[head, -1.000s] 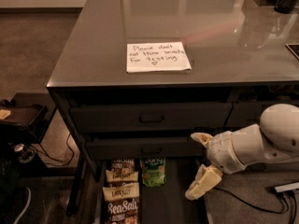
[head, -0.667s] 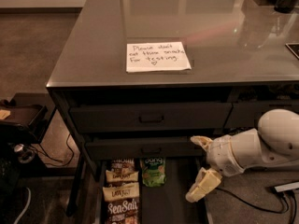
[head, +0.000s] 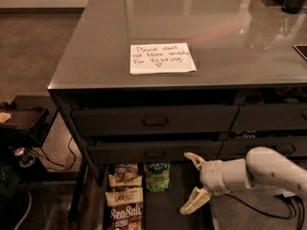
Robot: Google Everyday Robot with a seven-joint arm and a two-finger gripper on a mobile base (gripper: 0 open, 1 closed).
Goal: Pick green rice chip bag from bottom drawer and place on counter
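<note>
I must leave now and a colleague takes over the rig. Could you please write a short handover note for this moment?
End effector: open and empty, over the open bottom drawer, right of the green rice chip bag as seen, not touching it.
Bag: in the drawer beside the brown snack bags.
Counter: holds the paper note, no bag yet.
Done: drawer open.
Left: grasp the bag, lift it, place it on the counter.
</note>
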